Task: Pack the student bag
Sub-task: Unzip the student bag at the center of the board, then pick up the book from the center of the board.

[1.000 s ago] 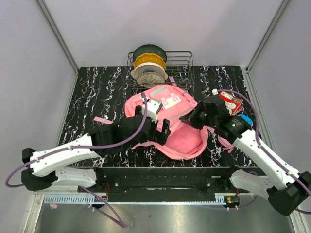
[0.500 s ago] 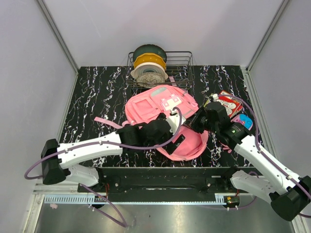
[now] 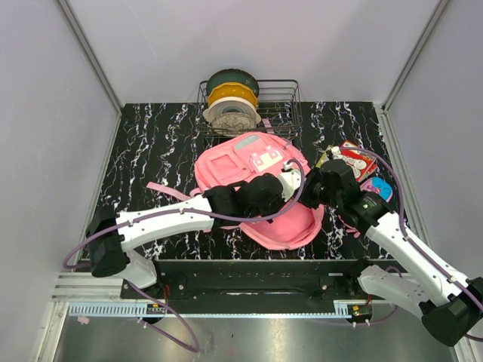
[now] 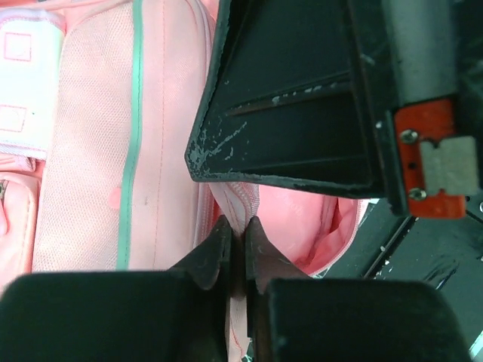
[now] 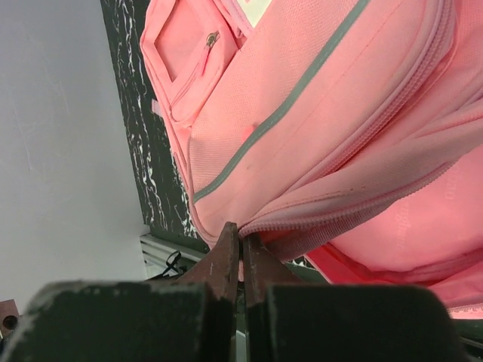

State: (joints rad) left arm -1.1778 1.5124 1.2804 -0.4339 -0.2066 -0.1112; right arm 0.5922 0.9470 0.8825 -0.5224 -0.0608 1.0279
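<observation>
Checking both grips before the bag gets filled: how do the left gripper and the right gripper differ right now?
Reach: the left gripper stretches across the backpack from the left side, while the right gripper comes in from the right.
View: the left gripper's camera shows the right gripper's black body just ahead; the right gripper's camera shows no other gripper.
Shared: both are shut on the pink zip edge of the backpack's opening, close together.
</observation>
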